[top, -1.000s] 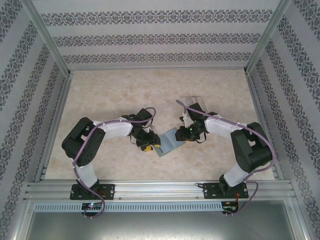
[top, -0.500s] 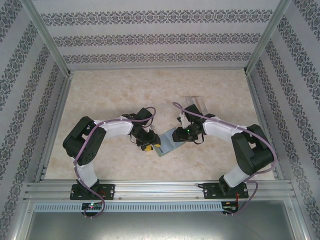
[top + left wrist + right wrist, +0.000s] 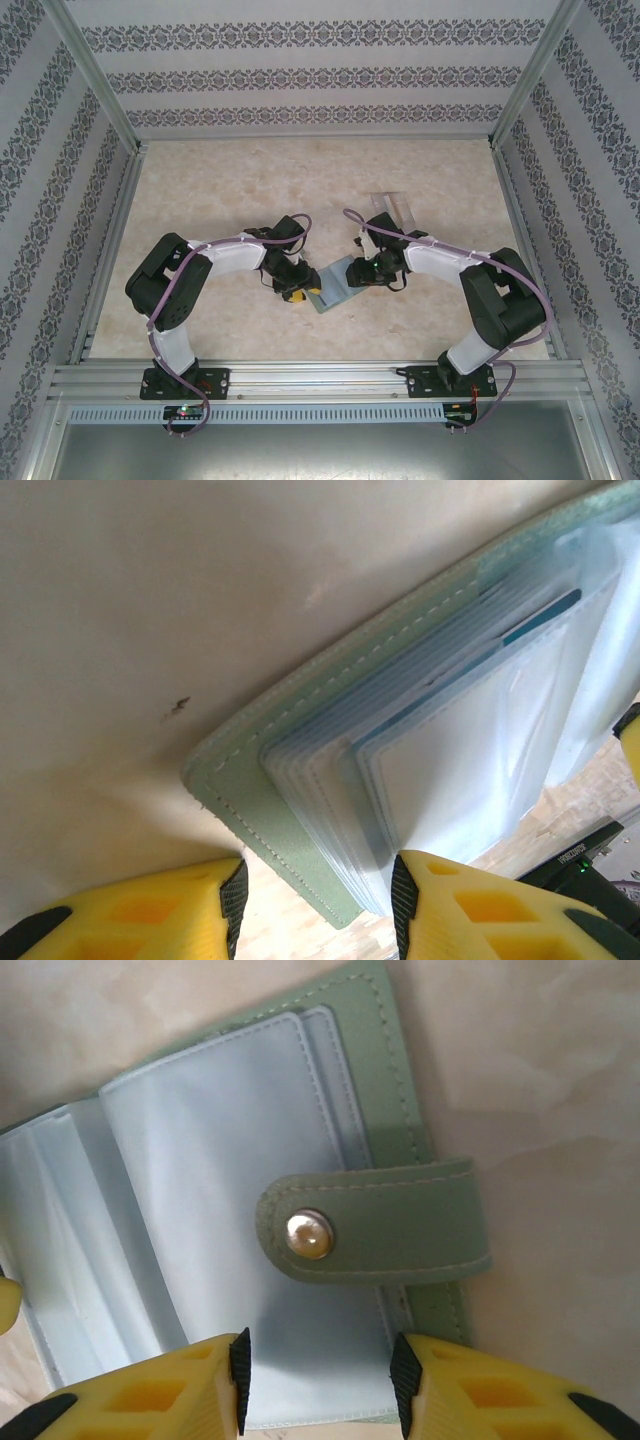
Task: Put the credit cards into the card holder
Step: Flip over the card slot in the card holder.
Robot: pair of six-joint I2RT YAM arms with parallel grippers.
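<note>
The grey-green card holder [image 3: 333,287] lies open on the table between both arms, its clear blue-tinted sleeves fanned out. My left gripper [image 3: 298,291] [image 3: 318,900] is open, its yellow fingers astride the holder's near corner [image 3: 300,820]. A dark bluish edge [image 3: 540,618] shows inside one sleeve; I cannot tell whether it is one of the credit cards. My right gripper [image 3: 362,277] [image 3: 318,1380] is open too, straddling the sleeve edge just below the holder's strap [image 3: 400,1220] and its metal snap [image 3: 308,1234].
A clear plastic box [image 3: 392,208] sits on the table behind the right arm. Aluminium frame rails [image 3: 110,250] and patterned walls enclose the beige tabletop [image 3: 230,180] on three sides.
My right gripper has shifted a little to the left over the card holder and its jaws have spread slightly. The left arm has stayed put.
</note>
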